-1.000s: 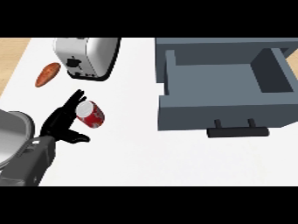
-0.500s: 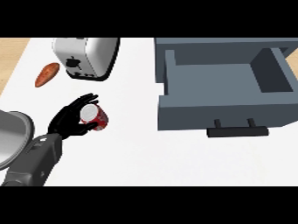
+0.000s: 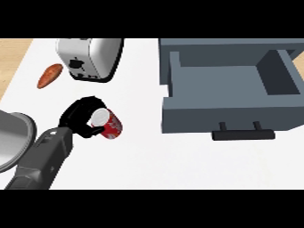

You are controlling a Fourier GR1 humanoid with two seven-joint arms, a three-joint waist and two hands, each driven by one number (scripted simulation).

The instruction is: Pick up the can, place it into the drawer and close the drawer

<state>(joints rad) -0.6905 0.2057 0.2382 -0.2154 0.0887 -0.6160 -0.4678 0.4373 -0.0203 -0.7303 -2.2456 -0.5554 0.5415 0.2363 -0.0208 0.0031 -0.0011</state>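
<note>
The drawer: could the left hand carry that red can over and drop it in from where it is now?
Probably yes: the left hand is curled round the can, the drawer stands open, and nothing lies on the counter between them.

Left forearm (image 3: 42,162): a dark grey, boxy limb with flat faces and bevelled edges, its upper face lighter than its side. It narrows slightly toward the wrist, where a paler grey block joins it to the left hand (image 3: 80,116). The hand is matt black throughout, with rounded fingers and thumb, without visible cables, screws or markings
</note>
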